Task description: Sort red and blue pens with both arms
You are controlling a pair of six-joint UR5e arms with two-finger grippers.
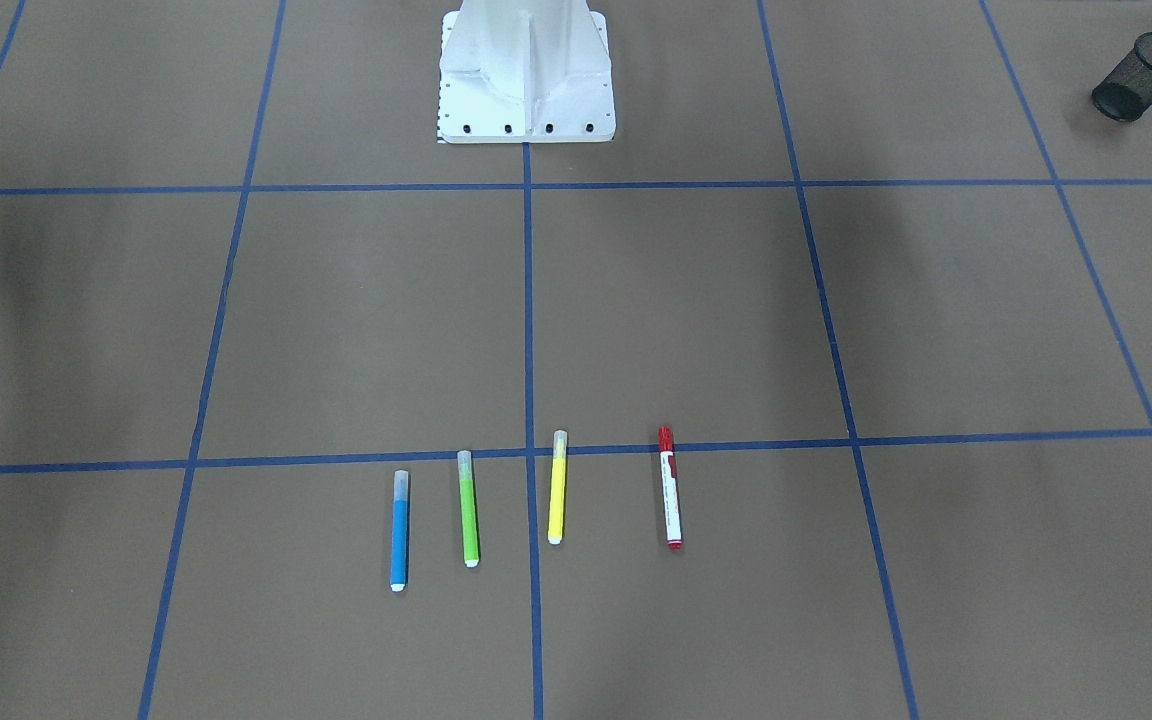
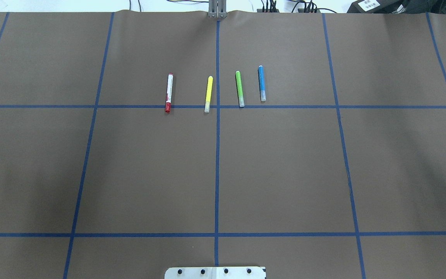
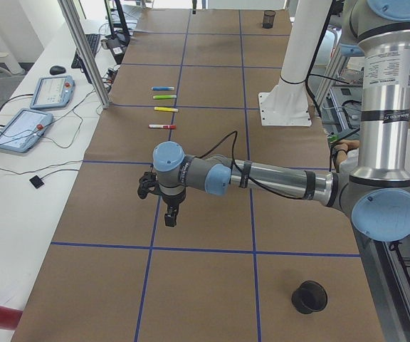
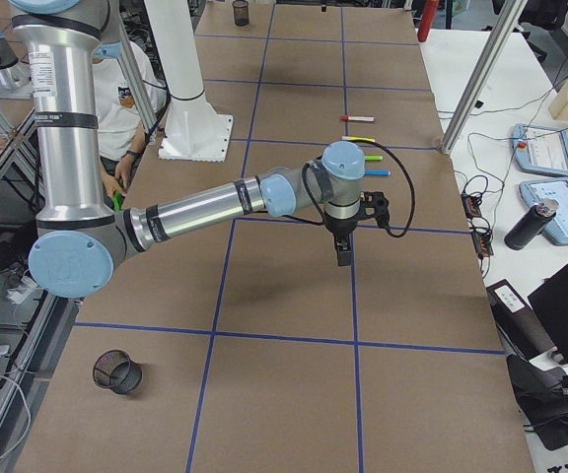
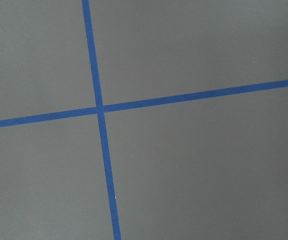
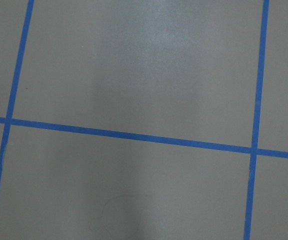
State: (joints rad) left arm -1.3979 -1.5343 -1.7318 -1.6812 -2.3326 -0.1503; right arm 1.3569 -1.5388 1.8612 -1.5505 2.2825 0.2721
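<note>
**Four markers in a row, both arms off them**

Front view: on the brown worktop (image 1: 336,320) I see the blue marker (image 1: 399,530), green marker (image 1: 468,508), yellow marker (image 1: 557,487) and red marker (image 1: 670,490) lying side by side, apart, with their caps toward the robot.

Overhead: the red cap crosses a tape line, and the blue cap stops just short of it.

Left side view: the left pincer (image 3: 170,216) hangs over bare paper, well apart from the row. I cannot tell whether it is spread or pressed together.

Right side view: the right pincer (image 4: 343,256) hangs short of the markers, and again I cannot tell its state.

Wrist views: only tape lines show.
</note>
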